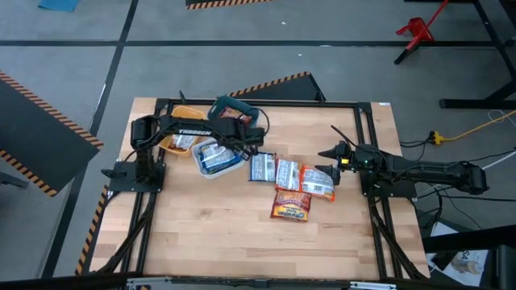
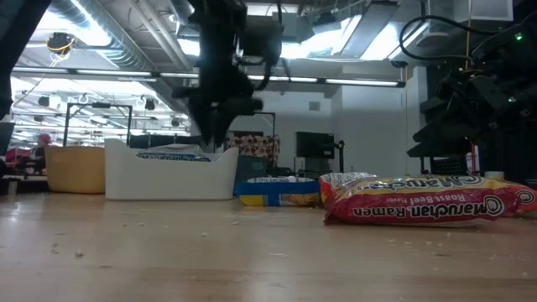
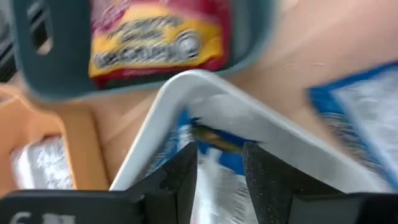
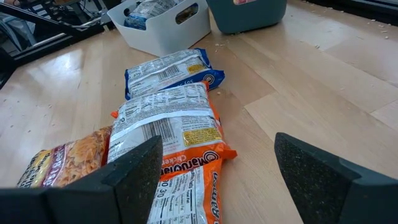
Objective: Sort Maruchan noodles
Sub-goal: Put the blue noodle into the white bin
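Four Maruchan packets lie flat on the table: a blue-white one (image 1: 260,167) (image 4: 171,71), an orange one (image 1: 286,173) (image 4: 168,124), an orange-silver one (image 1: 317,182) and a red one (image 1: 292,205) (image 2: 428,201). More packets lie in the bins: blue-white ones in the white bin (image 1: 201,169) (image 3: 205,99), a red one in the teal bin (image 3: 50,68), a silver one in the yellow bin (image 3: 81,143). My left gripper (image 1: 242,143) (image 3: 221,171) hangs over the white bin's rim, pointing down, open by a narrow gap. My right gripper (image 1: 326,153) (image 4: 217,168) waits wide open beside the loose packets.
The three bins stand close together at the table's far left: teal (image 1: 222,105) farthest, yellow (image 1: 173,147) to the left, white nearest the loose packets. Bare wood spreads across the near half of the table. A black frame runs along the table's edges.
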